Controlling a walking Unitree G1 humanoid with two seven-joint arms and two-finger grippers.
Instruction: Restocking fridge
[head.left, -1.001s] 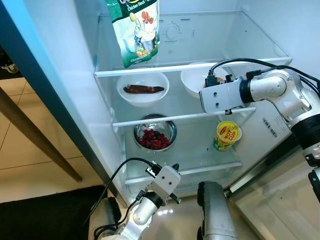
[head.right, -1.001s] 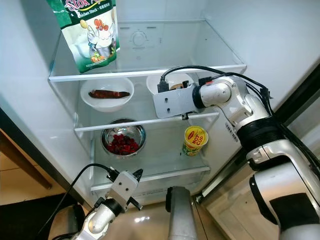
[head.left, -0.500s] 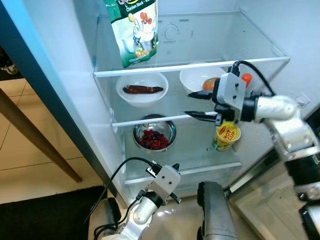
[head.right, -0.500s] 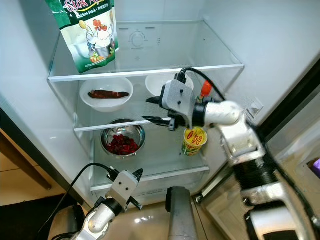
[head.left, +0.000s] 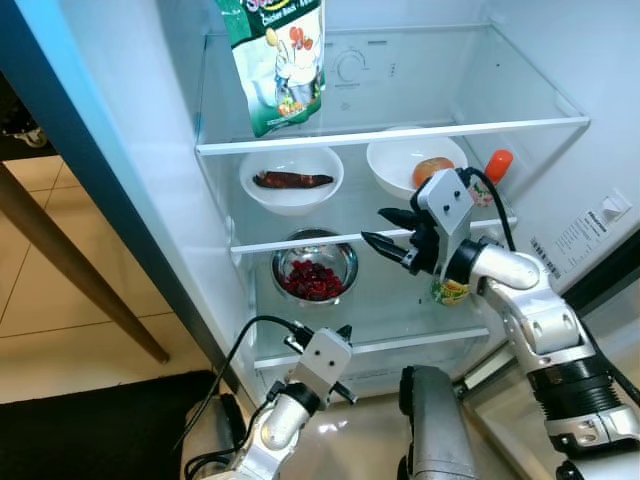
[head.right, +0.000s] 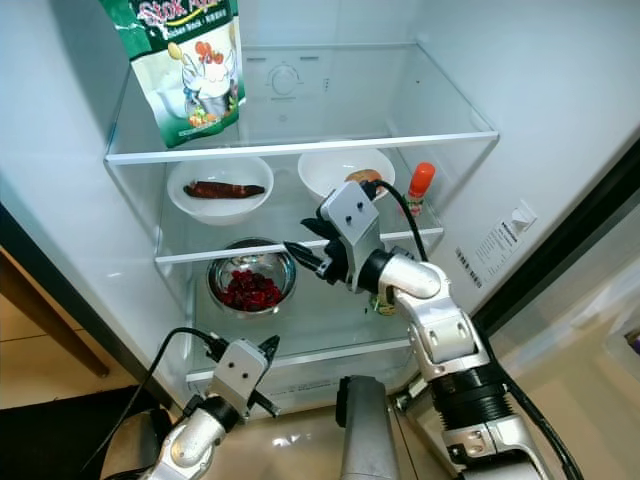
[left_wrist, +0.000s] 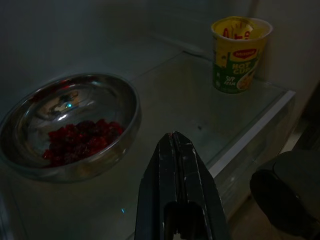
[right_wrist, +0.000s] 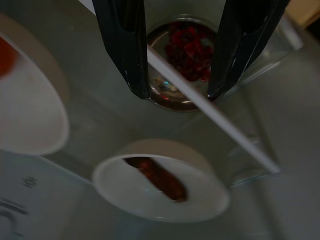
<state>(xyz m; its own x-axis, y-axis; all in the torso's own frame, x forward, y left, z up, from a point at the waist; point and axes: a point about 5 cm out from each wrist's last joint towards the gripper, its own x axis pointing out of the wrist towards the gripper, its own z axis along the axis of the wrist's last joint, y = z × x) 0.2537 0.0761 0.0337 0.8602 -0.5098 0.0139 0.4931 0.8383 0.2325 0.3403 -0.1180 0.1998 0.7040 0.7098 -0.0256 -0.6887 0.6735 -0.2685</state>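
Note:
The fridge stands wide with glass shelves (head.left: 390, 133). A green stock pouch (head.left: 275, 60) stands on the top shelf. The middle shelf holds a white bowl with a dark sausage (head.left: 291, 178), a white bowl with an orange fruit (head.left: 415, 165) and a small orange-capped bottle (head.left: 497, 165). Below are a steel bowl of red berries (head.left: 315, 272) and a yellow noodle cup (left_wrist: 240, 55), partly behind my right arm. My right gripper (head.left: 375, 227) hangs open and empty before the middle shelf's front edge. My left gripper (left_wrist: 174, 136) is shut, low by the bottom shelf.
The fridge's left wall (head.left: 120, 170) stands close on the left, with a wooden table leg (head.left: 70, 270) and a black mat (head.left: 90, 430) beyond. A grey part of my body (head.left: 432, 425) rises at the bottom middle. A door seal (head.right: 560, 230) runs along the right.
My right arm has drawn back out of the middle shelf's right side and swung left. The orange-capped bottle now stands free there. The left arm has not moved.

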